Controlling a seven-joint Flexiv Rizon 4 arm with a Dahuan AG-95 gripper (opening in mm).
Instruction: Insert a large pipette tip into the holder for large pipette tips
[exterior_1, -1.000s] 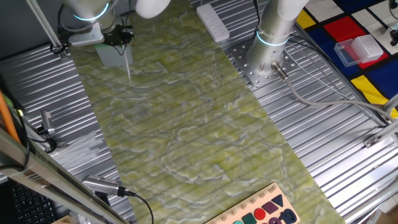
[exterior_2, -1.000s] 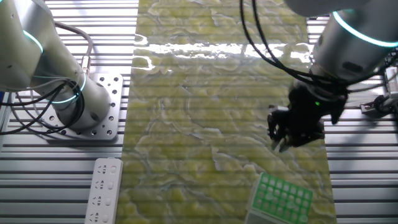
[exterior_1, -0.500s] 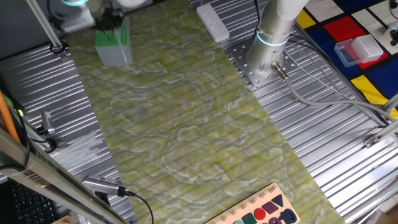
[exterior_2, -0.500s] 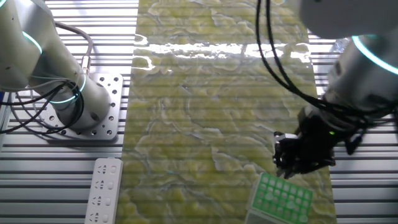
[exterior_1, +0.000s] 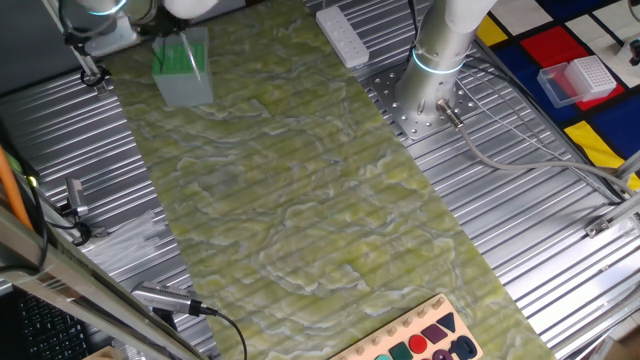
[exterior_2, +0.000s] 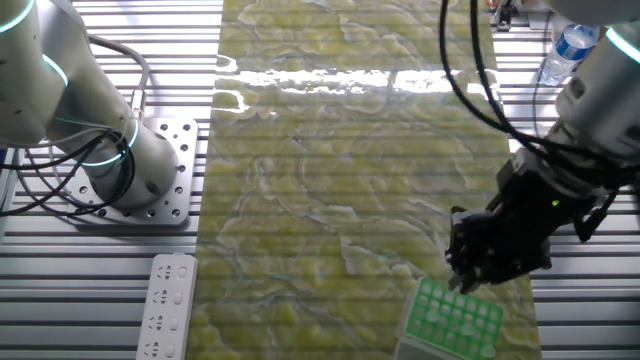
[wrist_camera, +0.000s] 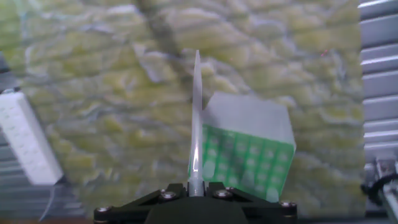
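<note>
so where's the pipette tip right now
In the hand view the large pipette tip is pinched upright in the gripper, over the left edge of the green-topped holder.

I see the table (exterior_1: 560, 250), ribbed metal, carrying a green-yellow marbled mat (exterior_1: 300, 200). The green-topped holder (exterior_2: 453, 318) stands on the mat. A white power strip (exterior_2: 168, 305) lies on the ribbed metal just beside the mat's edge.

I see my desk (exterior_1: 560, 250) as ribbed grey metal, with a long yellow-green marbled mat (exterior_1: 300, 200) laid down its middle. A glare streak crosses the mat's far end in the other fixed view. A white power strip (exterior_2: 170, 305) lies just beside the mat. Red, blue and yellow floor panels (exterior_1: 540, 45) fill one corner.
</note>
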